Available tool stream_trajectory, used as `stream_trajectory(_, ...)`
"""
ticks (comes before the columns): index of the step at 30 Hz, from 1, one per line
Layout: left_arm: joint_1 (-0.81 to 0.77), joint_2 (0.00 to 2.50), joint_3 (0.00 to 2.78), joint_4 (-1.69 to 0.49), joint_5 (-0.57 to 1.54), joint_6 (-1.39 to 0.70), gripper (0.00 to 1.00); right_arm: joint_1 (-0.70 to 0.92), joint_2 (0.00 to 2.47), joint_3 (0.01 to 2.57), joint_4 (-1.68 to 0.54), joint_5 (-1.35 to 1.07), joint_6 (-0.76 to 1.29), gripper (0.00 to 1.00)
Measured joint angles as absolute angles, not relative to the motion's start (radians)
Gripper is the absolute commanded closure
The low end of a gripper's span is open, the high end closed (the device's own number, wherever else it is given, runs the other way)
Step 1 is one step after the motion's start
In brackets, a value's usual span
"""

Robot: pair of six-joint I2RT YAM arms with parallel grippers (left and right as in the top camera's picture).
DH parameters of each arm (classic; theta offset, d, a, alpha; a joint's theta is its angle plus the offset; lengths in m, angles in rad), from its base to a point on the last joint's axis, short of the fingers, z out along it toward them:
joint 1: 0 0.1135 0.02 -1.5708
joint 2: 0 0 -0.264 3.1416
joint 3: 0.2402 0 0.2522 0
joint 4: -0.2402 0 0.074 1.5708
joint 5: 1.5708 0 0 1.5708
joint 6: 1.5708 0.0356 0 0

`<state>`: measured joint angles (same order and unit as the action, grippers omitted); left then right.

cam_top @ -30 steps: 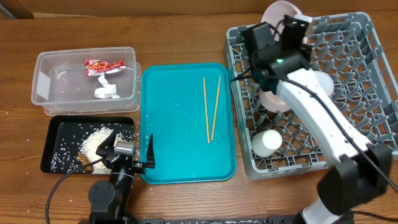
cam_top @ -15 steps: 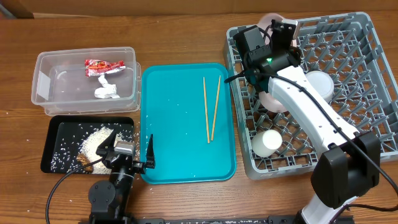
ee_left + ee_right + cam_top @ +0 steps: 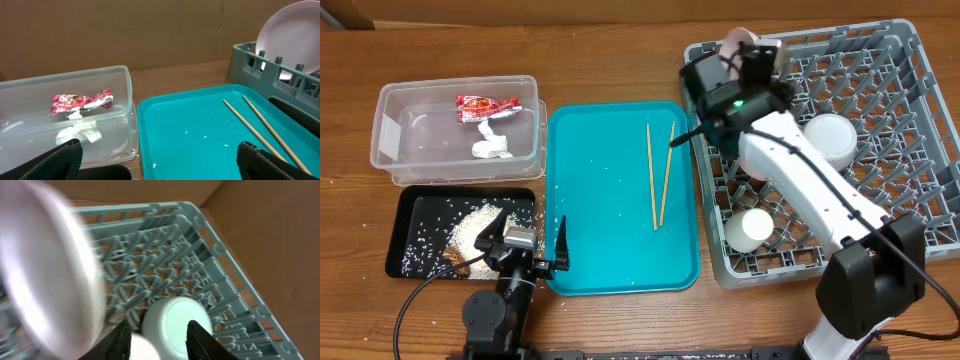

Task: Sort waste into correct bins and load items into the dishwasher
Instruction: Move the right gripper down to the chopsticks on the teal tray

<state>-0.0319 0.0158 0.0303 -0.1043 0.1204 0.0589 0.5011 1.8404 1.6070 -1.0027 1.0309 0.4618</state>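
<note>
- Plate (image 3: 294, 35): stands on edge at the far-left corner of the dish rack (image 3: 920, 110), just inside its wall. A second ago its visible part showed further right, past the far rim.
- Right gripper (image 3: 160, 330): has swung left along the far side of the rack in that second. Its fingers stand apart with nothing between them, and the plate shows blurred just outside the left one. You may judge the plate set down, though its footing in the rack is hidden.
- Left gripper (image 3: 160, 160): sits at the near edge of the teal tray (image 3: 600, 180), fingers spread wide and empty.
- Bowl (image 3: 830, 140) and cup (image 3: 752, 228): lie in the rack where they lay a second ago.
- Chopsticks (image 3: 660, 175): by this view, the items you have left to load. They lie side by side on the tray's right half, near the rack's left wall.
- Room: the tray is bare left of the chopsticks, while the rack wall crowds their right, so approach from above or from the left.
</note>
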Motion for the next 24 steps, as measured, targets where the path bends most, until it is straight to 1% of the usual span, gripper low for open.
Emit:
stream_trajectory(4, -0.032, 0.016, 0.030, -0.104, 0.120, 0.059, 0.00, 0.566, 1.797, 1.607, -1.007, 0.943, 0.463, 0.66)
stream_trajectory(6, -0.032, 0.016, 0.030, -0.104, 0.120, 0.059, 0.00, 0.601, 1.765, 1.607, -1.006, 0.815, 0.463, 0.68)
stream_trajectory(8, -0.032, 0.016, 0.030, -0.104, 0.120, 0.059, 0.00, 0.626, 1.742, 1.607, -1.003, 0.678, 0.464, 0.68)
stream_trajectory(9, -0.032, 0.016, 0.030, -0.104, 0.120, 0.059, 0.00, 0.639, 1.735, 1.607, -0.997, 0.577, 0.463, 0.66)
stream_trajectory(11, -0.032, 0.016, 0.030, -0.104, 0.120, 0.059, 0.00, 0.656, 1.734, 1.603, -0.973, 0.403, 0.464, 0.58)
stream_trajectory(13, -0.032, 0.016, 0.030, -0.104, 0.120, 0.059, 0.00, 0.665, 1.738, 1.580, -0.937, 0.250, 0.465, 0.54)
stream_trajectory(15, -0.032, 0.016, 0.030, -0.104, 0.120, 0.059, 0.00, 0.672, 1.756, 1.551, -0.894, 0.147, 0.468, 0.50)
stream_trajectory(16, -0.032, 0.016, 0.030, -0.104, 0.120, 0.059, 0.00, 0.677, 1.776, 1.535, -0.864, 0.103, 0.468, 0.51)
stream_trajectory(20, -0.032, 0.016, 0.030, -0.104, 0.120, 0.059, 0.00, 0.682, 1.897, 1.496, -0.788, 0.024, 0.470, 0.51)
stream_trajectory(24, -0.032, 0.016, 0.030, -0.104, 0.120, 0.059, 0.00, 0.680, 1.993, 1.489, -0.742, 0.023, 0.474, 0.52)
